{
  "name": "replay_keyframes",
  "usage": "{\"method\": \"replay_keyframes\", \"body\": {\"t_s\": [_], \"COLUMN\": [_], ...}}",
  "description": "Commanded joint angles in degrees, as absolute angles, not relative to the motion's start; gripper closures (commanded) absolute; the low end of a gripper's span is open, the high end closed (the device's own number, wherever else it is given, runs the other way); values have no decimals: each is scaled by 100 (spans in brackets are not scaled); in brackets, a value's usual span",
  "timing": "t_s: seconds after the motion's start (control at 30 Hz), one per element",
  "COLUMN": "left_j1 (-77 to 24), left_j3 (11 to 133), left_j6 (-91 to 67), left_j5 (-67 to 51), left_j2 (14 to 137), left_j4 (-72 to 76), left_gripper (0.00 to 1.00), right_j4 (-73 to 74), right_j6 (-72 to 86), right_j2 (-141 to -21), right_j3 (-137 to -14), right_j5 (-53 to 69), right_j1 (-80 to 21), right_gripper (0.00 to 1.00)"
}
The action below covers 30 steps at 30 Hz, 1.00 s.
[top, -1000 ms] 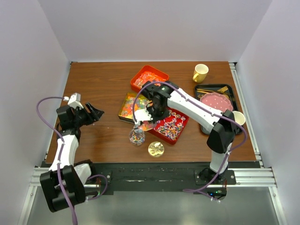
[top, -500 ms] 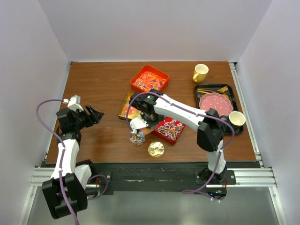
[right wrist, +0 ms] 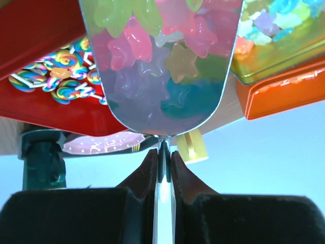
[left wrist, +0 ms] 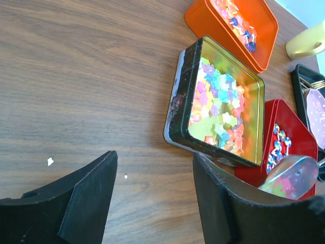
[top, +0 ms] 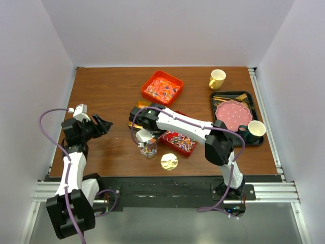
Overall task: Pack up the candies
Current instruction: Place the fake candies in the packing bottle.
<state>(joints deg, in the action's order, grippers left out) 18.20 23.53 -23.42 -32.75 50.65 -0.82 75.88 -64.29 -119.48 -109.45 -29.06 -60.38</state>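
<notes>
Swung leftward since the earlier view, the right claw (right wrist: 162, 160) was clenched on a clear plastic scoop (right wrist: 161, 124) heaped with star-shaped gummy candies (right wrist: 175, 63), held just beyond the small clear glass jar (top: 148, 149), the released left claw (left wrist: 155, 173) kept well apart.

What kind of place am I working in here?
Probably a lab test booth: plain white walls enclose the wooden table, a metal rail runs along its front, candy trays laid out as props.

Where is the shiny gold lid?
In the top view, the gold lid lies just right of the small candy jar, in front of the red tray.
</notes>
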Motion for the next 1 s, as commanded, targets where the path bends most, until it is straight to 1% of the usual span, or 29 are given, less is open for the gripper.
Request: {"method": "replay_keyframes", "body": {"t_s": [0.0, 0.43, 0.7, 0.97], "left_j1": [1819, 1819, 1810, 1706], "left_j3": [2338, 2302, 2557, 3005], "left_j6": [-2391, -2496, -2549, -2514], "left_j5": [-3287, -3278, -3357, -3375], "left_j2": [5010, 4843, 5281, 5774], "left_j4": [202, 149, 202, 193], "left_gripper": [34, 32, 33, 35], "right_j4": [8534, 8938, 9079, 9097], "right_j6": [-6662, -6653, -6741, -6768], "right_j2": [-11637, -11672, -11549, -11294], "right_j3": [-10714, -10793, -10653, -10389], "right_j5": [-3498, -4244, -4649, -4623], "right_j1": [-6117, -6390, -6548, -6539], "right_gripper": [100, 100, 100, 100]}}
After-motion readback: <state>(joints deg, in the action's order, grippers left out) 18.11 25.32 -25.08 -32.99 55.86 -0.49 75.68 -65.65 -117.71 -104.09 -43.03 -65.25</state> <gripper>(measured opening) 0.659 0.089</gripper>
